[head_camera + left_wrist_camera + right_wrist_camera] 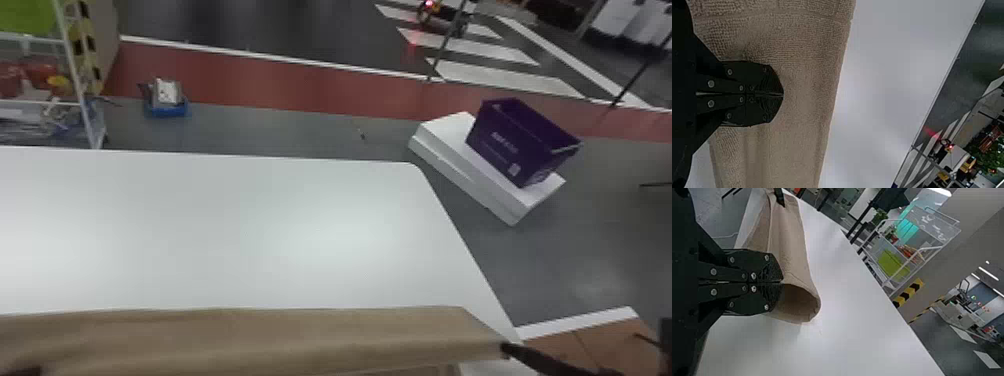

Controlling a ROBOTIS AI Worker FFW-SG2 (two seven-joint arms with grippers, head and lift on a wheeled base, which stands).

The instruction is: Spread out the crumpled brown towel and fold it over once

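The brown towel (280,335) stretches in a long band across the near part of the white table, its far edge fairly straight. At its right end my right gripper (506,348) holds a corner; in the right wrist view that gripper (782,282) is shut on the towel (789,239), whose end hangs in a rounded, open loop beside the fingertips. My left gripper (24,371) is at the towel's left part. From its own wrist camera, the left gripper (783,94) is shut on the towel (801,98), with cloth on both sides of its fingers.
The white table (240,235) extends beyond the towel, with its rounded far right corner in view. Past it on the floor, a purple box (515,142) rests on white boxes (450,145). A shelf rack (75,75) and a blue bin (167,108) stand behind the table.
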